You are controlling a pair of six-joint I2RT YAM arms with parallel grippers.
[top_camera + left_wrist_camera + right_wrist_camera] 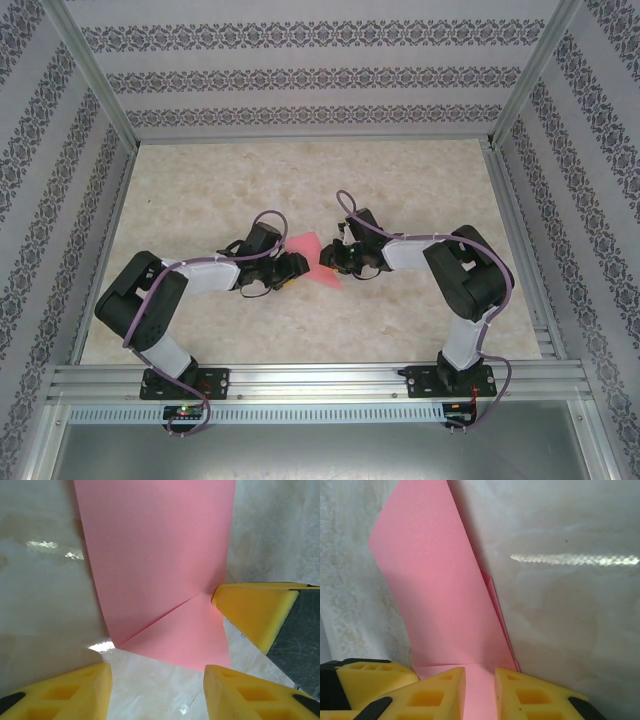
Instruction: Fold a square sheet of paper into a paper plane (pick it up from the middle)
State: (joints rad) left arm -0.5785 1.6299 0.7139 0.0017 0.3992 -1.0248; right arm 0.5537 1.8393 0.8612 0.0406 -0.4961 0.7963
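Left claw [157, 672]: stood open beside the paper sheet [160, 555].
Right claw [479, 672]: was slightly open, touching it.
Tip: it needed a soft, straight pinch.

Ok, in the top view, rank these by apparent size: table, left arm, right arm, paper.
1. table
2. left arm and right arm: they look alike, so no ranking between them
3. paper, partly hidden by the arms
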